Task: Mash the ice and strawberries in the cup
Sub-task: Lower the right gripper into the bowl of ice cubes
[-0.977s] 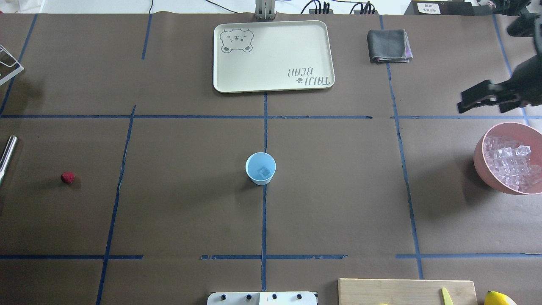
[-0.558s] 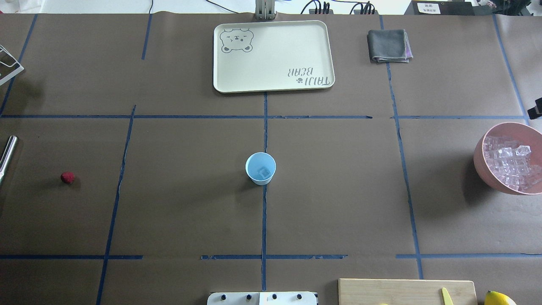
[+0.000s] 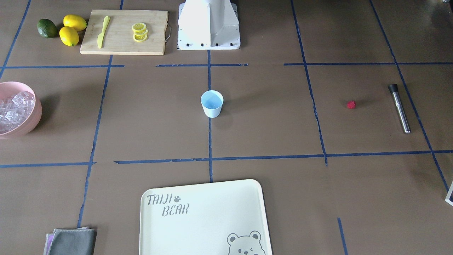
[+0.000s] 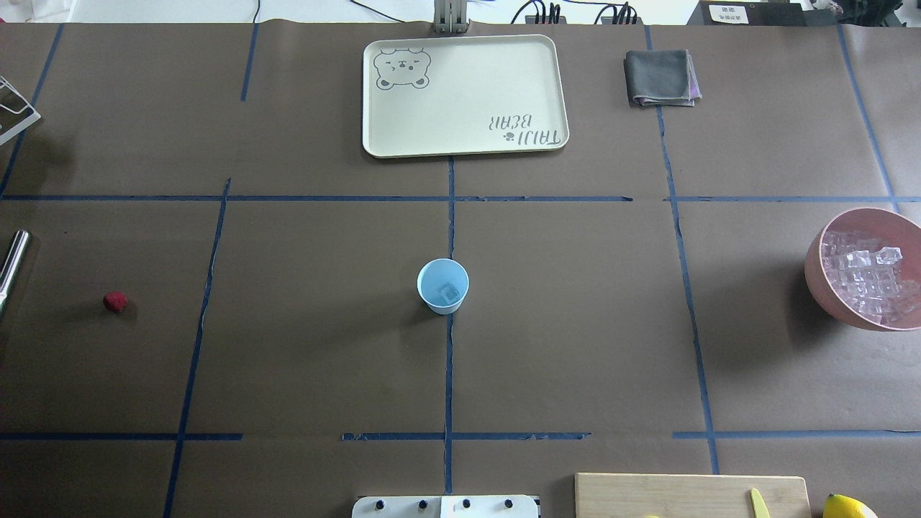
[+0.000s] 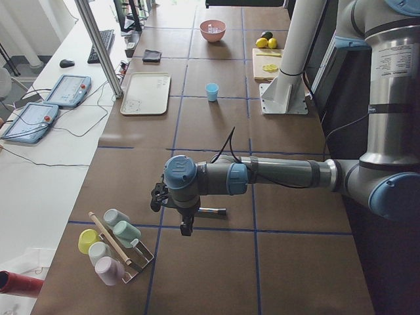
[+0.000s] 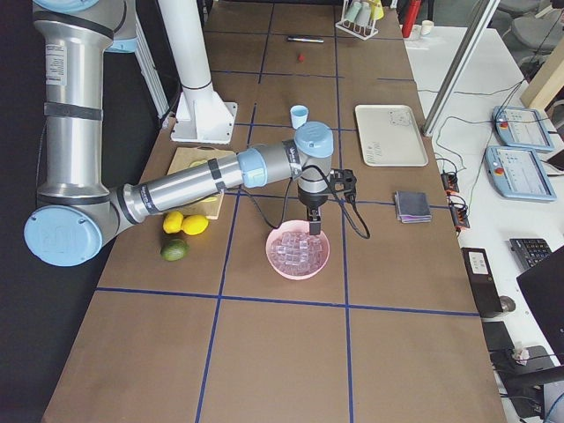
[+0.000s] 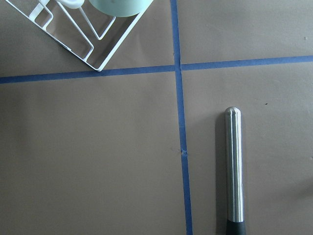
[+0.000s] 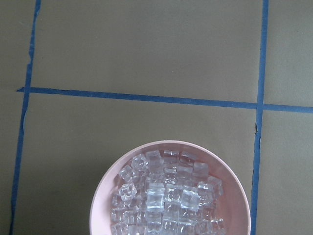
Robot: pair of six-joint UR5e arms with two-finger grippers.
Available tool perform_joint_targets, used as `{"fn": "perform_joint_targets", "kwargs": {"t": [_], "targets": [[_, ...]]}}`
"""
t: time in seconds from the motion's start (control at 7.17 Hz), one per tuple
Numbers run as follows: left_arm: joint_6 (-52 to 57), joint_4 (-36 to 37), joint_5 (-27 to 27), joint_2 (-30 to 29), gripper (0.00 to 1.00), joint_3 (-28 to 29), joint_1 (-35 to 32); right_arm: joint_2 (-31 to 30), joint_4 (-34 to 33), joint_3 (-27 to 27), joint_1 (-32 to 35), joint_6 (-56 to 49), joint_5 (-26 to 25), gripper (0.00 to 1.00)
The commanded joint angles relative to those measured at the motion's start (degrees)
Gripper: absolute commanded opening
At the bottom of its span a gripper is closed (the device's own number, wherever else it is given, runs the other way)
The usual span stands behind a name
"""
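The pale blue cup (image 4: 442, 285) stands upright at the table's middle with one clear ice cube (image 4: 450, 292) in it; it also shows in the front view (image 3: 212, 103). More ice (image 8: 164, 193) fills the pink bowl (image 4: 820, 277) at the right edge. The red strawberry (image 4: 114, 301) lies on the table far left. My right gripper (image 6: 312, 226) hangs over the bowl's far rim. My left gripper (image 5: 186, 228) hangs by a steel muddler (image 7: 234, 166). Both grippers show only in the side views, so I cannot tell whether they are open or shut.
A cream tray (image 4: 460, 147) and a folded grey cloth (image 4: 660, 78) lie at the far side. A cutting board (image 3: 124, 32) with a yellow knife, lemon slices, lemons and an avocado is near the robot base. A cup rack (image 5: 115, 246) stands by the left arm.
My right gripper, seen at the overhead view's right edge one second ago, has moved out of that view to the right. The cup, ice and strawberry have not moved.
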Motion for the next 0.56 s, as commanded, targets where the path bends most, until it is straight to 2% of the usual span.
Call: {"fn": "perform_joint_targets", "kwargs": {"t": [0.0,0.14,0.42], "targets": [[-0.01,0.0,0.0,0.0,1.0,0.01,0.0,-0.78,11.45,-4.34,-4.05,11.55,-0.58,0.99],[-0.01,0.0,0.09,0.0,1.0,0.09,0.0,-2.96,11.75,-4.34,-7.22,12.84,-2.5,0.99],[-0.01,0.0,0.09,0.0,1.0,0.01,0.0,-4.29,11.66,-4.52,-8.65,12.85,-4.97,0.99]]}}
